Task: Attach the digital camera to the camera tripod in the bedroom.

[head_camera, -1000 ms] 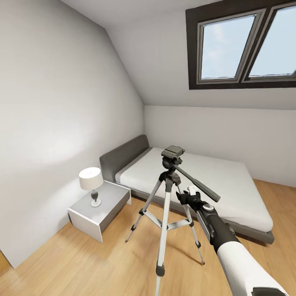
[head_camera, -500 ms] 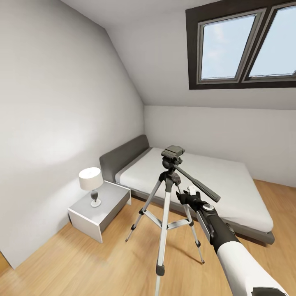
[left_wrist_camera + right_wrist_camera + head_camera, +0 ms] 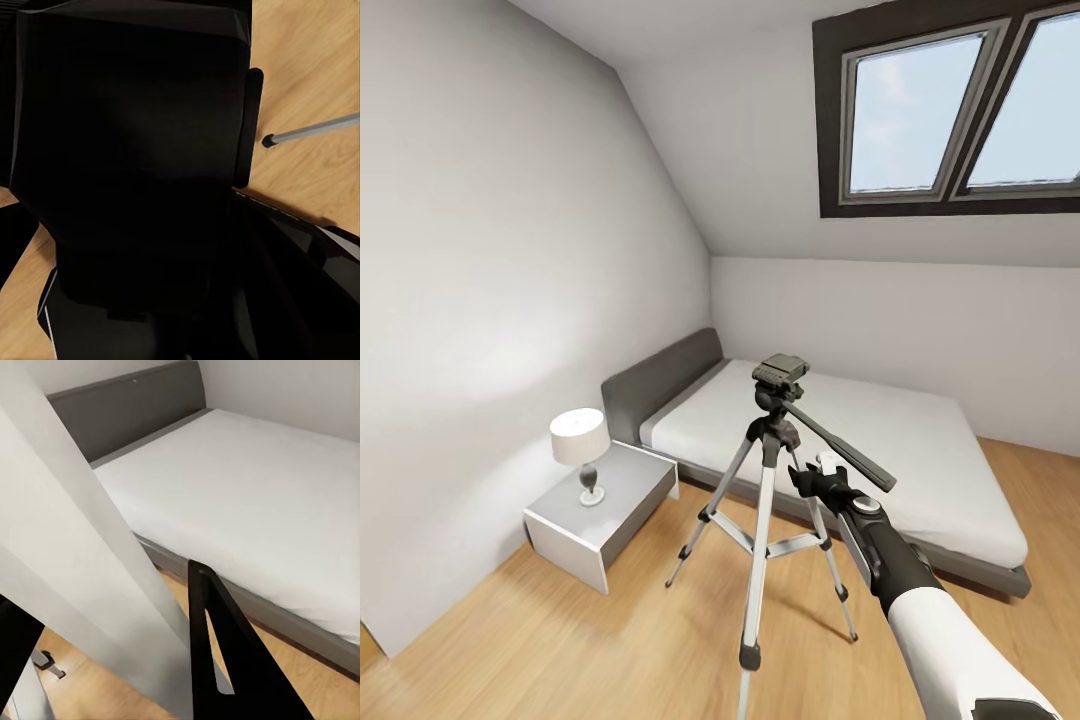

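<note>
**Item: camera tripod** [image 3: 763, 530]. It stands on the light wood floor [image 3: 560, 640] of the bedroom with its three silver legs spread. The bed [image 3: 880, 440] is at its 12 to 2 o'clock, and a nightstand [image 3: 610, 500] carrying a table lamp [image 3: 580, 450] is at its 9 o'clock. A roof window [image 3: 950, 110] is set in the slope above.
- Top: a black pan head [image 3: 778, 375] with a long handle [image 3: 840, 450] running down towards 4 o'clock.
- Handling, as judged: light and stiff but top-heavy, and its thin legs would skid on the smooth floor. A sideways push on the handle could swing the head or tip the stand. Steady it at the black collar where the legs meet, not along a leg.

**Item: digital camera.** Its place is unconfirmed. The boxy dark block on top of the pan head may be the camera or only the mounting plate (no red dot can be made out). If it is the camera, it is likely small, hard and slick-shelled, best gripped across its flat sides and kept off the lens.

**Item: right hand** [image 3: 822, 482]. It sits at 4 o'clock of the pan head, beside the handle. In the right wrist view a silver leg [image 3: 90, 570] runs close against a black finger [image 3: 225, 660]. Whether the hand is clenched on the leg or released cannot be told.

**Item: left hand.** The left wrist view is mostly a dark mass, with a tripod foot [image 3: 268, 139] on the floor beyond. Its state cannot be told.
</note>
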Robot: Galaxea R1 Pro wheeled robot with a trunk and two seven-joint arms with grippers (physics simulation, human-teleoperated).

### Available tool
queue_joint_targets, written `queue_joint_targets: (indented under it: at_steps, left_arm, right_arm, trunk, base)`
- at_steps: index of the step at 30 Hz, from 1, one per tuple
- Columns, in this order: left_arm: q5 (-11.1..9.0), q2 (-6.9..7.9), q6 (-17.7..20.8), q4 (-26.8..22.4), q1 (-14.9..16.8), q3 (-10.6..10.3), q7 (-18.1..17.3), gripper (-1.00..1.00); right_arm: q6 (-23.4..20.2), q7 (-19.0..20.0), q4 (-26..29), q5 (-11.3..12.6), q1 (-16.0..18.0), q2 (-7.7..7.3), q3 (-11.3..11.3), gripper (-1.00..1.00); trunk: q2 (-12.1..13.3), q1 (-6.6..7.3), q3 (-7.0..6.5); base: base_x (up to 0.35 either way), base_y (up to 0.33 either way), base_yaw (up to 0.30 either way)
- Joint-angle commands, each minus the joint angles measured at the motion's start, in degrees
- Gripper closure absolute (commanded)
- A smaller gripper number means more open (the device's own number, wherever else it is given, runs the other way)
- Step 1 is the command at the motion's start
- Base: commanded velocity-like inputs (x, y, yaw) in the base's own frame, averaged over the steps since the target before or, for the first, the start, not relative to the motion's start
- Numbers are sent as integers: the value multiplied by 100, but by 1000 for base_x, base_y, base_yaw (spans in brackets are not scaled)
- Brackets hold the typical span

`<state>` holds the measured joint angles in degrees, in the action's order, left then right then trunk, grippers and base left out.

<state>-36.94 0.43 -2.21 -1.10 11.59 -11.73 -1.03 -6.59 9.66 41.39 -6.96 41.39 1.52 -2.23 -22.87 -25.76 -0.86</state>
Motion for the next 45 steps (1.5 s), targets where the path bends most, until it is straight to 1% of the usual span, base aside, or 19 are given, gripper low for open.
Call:
queue_joint_targets:
  at_steps: [1,18,29,36,45]
  left_arm:
    - [-41,1,-16,5,1,-49,-11,100]
    - [-42,1,-14,5,1,-49,-11,100]
    - [-42,1,-16,5,1,-49,-11,100]
    - [-41,1,-16,5,1,-49,-11,100]
    - [-42,1,-16,5,1,-49,-11,100]
  right_arm:
    - [-28,22,9,-51,1,6,-26,100]
    - [-27,19,-10,-51,1,6,-32,100]
    - [-18,19,-17,-43,1,6,-32,100]
    - [-21,14,-17,-44,1,6,-32,100]
    - [1,-1,-193,-56,1,-2,-38,100]
  trunk:
    - [-5,-2,2]
    - [-5,-2,2]
    - [-5,-2,2]
    - [-5,-2,2]
    - [-5,-2,2]
  base:
    - [23,0,0]
    - [5,0,0]
    - [230,0,0]
    - [29,0,0]
    - [1,0,0]
